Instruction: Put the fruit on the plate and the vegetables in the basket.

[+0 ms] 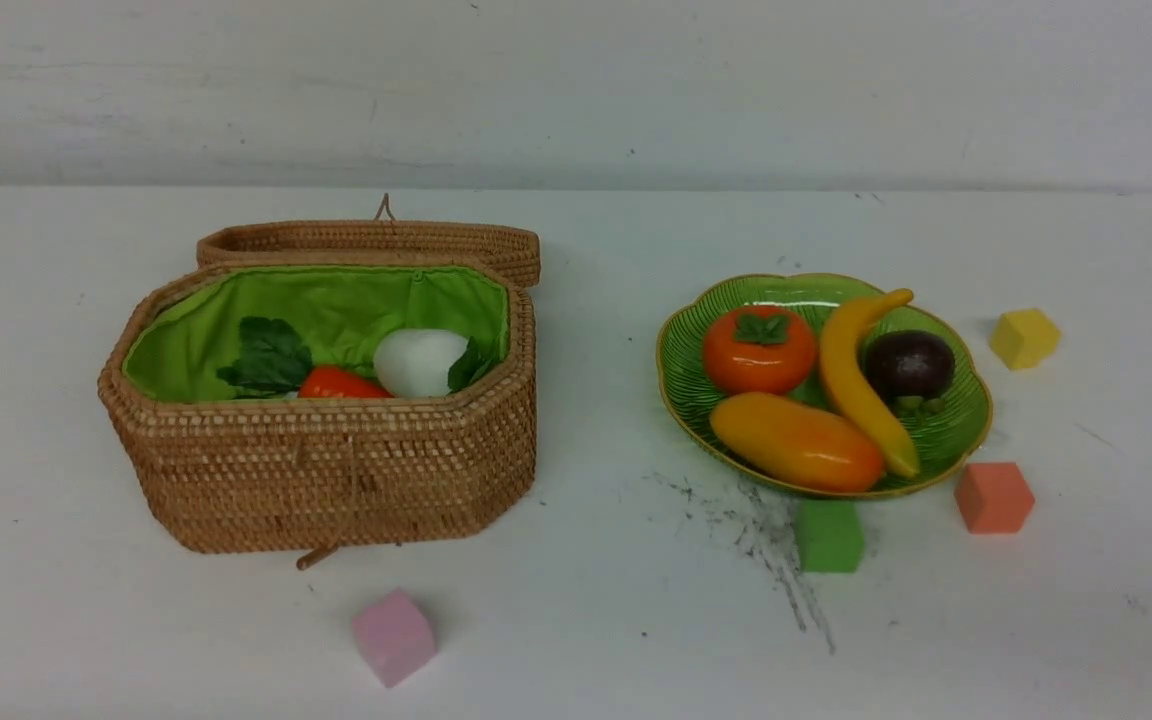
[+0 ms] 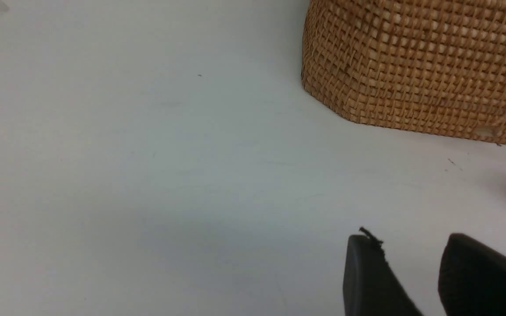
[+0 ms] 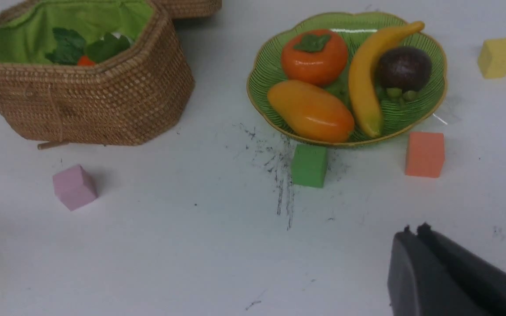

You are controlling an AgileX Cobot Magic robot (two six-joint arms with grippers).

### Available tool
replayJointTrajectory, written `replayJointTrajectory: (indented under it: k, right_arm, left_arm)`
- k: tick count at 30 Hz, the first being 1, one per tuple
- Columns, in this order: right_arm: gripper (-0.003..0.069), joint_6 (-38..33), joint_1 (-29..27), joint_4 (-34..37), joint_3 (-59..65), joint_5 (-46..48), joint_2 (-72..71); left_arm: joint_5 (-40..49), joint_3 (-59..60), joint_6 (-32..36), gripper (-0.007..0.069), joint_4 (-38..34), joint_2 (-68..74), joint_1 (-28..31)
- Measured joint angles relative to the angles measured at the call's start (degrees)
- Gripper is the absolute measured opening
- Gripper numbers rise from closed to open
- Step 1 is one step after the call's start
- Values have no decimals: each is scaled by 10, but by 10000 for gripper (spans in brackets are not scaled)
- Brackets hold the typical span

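The green plate (image 1: 966,425) (image 3: 437,74) holds the fruit: a persimmon (image 1: 758,350) (image 3: 314,56), a mango (image 1: 796,442) (image 3: 310,110), a banana (image 1: 854,380) (image 3: 365,74) and a mangosteen (image 1: 910,365) (image 3: 403,68). The open basket (image 1: 336,470) (image 2: 420,70) (image 3: 103,105) holds vegetables: a white radish (image 1: 419,361) with leaves (image 1: 266,355) (image 3: 66,44) and a carrot (image 1: 341,384) (image 3: 85,61). No eggplant shows. Neither arm appears in the front view. My left gripper (image 2: 411,239) hangs open and empty over bare table beside the basket. My right gripper (image 3: 413,230) is shut and empty, near the table's front.
Small cubes lie around: pink (image 1: 393,636) (image 3: 74,187) in front of the basket, green (image 1: 828,535) (image 3: 309,166) and orange (image 1: 993,497) (image 3: 424,154) by the plate's front, yellow (image 1: 1024,338) (image 3: 499,57) at its right. Dark scuffs (image 1: 766,540) mark the table. The basket lid (image 1: 376,240) lies open behind.
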Motion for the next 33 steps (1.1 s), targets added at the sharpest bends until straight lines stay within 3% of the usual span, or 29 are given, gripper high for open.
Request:
replayJointTrajectory:
  k: [15, 18, 27, 30, 33]
  right_arm:
    - [0, 6, -9, -62, 12, 10, -21]
    - [2, 56, -19, -119, 50, -17, -44]
    - [4, 339, -23, -386, 238, -183, -163]
    - [8, 376, -23, -441, 296, -249, -204]
    - [10, 388, -23, -452, 344, -293, -228]
  left_arm:
    - [0, 0, 0, 239, 0, 0, 0]
    - [0, 0, 0, 239, 0, 0, 0]
    - [0, 0, 0, 239, 0, 0, 0]
    - [0, 0, 0, 239, 0, 0, 0]
    - [0, 0, 0, 239, 0, 0, 0]
